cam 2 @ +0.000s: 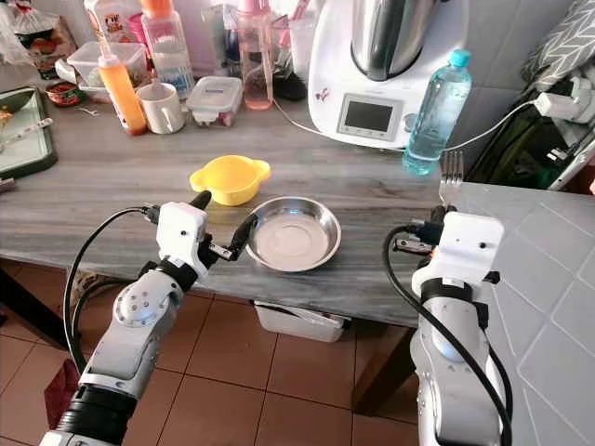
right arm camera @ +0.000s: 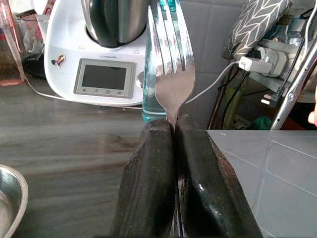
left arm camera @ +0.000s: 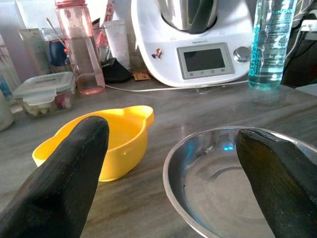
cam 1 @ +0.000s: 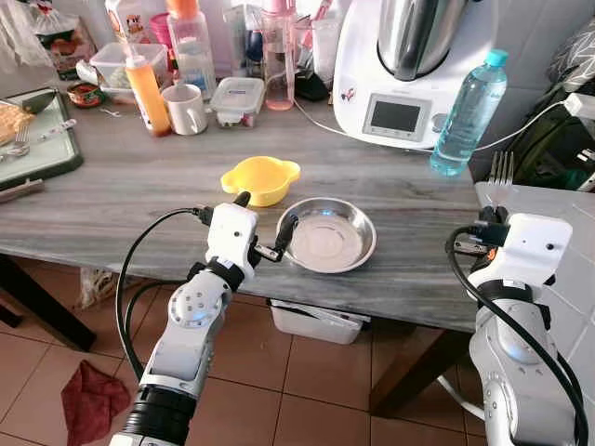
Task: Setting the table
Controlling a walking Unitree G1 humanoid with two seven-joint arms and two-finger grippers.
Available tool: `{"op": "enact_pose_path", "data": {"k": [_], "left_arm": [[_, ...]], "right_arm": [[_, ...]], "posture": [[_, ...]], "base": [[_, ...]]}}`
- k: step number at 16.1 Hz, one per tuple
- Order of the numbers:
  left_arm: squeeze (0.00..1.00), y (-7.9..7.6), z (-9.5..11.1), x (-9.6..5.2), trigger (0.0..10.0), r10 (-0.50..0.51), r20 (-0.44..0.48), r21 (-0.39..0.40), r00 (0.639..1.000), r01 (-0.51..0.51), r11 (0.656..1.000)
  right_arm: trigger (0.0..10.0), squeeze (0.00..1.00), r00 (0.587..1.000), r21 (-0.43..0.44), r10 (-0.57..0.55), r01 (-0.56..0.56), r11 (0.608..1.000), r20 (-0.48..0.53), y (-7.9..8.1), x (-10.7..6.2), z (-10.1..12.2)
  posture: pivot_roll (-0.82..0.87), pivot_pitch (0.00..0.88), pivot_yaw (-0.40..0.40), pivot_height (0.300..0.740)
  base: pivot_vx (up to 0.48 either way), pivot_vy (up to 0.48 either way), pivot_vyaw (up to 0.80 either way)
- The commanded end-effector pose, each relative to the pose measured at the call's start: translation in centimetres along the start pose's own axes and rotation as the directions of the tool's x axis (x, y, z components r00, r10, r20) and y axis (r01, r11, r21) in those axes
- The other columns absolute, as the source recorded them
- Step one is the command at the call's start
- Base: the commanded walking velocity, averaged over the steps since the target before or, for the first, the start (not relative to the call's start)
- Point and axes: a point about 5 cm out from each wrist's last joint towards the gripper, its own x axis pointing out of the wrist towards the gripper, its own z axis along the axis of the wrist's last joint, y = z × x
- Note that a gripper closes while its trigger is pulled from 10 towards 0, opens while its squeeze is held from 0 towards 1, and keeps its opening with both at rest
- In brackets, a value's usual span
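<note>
Two hands, right hand (right arm camera: 174, 130) pinching fork (right arm camera: 171, 54), handle hidden

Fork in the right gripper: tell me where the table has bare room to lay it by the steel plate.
The fork fits on bare wood right of the steel plate, short of the water bottle. Left is crowded: the open left gripper and the yellow bowl hem it in.

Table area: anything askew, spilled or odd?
No spill shows. The steel bowl sits flat beside the yellow bowl; the left gripper is open at its rim. The right gripper pinches a fork upright, tines up. One oddity: a red cloth lies crumpled on the floor.
</note>
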Motion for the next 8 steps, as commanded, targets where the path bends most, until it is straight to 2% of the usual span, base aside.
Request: {"op": "enact_pose_path", "data": {"k": [1, 5, 6, 7, 8], "left_arm": [[0.0, 0.0, 0.1, -0.1, 10.0, -0.002, 0.002, -0.002, 1.0, 0.002, 1.0], [0.0, 0.0, 0.1, -0.1, 10.0, -0.002, 0.002, -0.002, 1.0, 0.002, 1.0], [0.0, 2.2, -0.1, -2.3, 10.0, -0.06, -0.045, 0.085, 0.997, 0.063, 0.994], [0.0, 2.9, -0.1, -3.1, 10.0, -0.086, -0.066, 0.116, 0.994, 0.093, 0.989], [0.0, 2.7, 0.0, -3.1, 10.0, -0.085, -0.063, 0.112, 0.994, 0.092, 0.989]], "right_arm": [[10.0, 0.0, 1.0, 0.003, -0.008, 0.008, 1.0, 0.008, -0.3, 0.0, 0.2], [10.0, 0.0, 1.0, 0.003, -0.008, 0.008, 1.0, 0.008, -0.3, 0.0, 0.2], [10.0, 0.0, 0.99, 0.151, 0.067, -0.048, 0.987, -0.128, 0.8, 2.7, -1.4], [10.0, 0.0, 0.979, 0.22, 0.107, -0.067, 0.973, -0.174, 1.4, 3.7, -1.9], [10.0, 0.0, 0.981, 0.21, 0.105, -0.069, 0.975, -0.165, 1.4, 3.6, -1.8]], "posture": [[0.06, 0.115, -0.022, 0.74], [0.06, 0.115, -0.022, 0.74], [0.12, 0.162, -0.013, 0.74], [0.12, 0.161, -0.014, 0.74], [0.12, 0.161, -0.016, 0.74]], "base": [[0.0, 0.0, 0.0], [0.0, 0.0, 0.0], [0.0, 0.0, 0.0], [0.0, 0.0, 0.0], [0.0, 0.0, 0.0]]}}
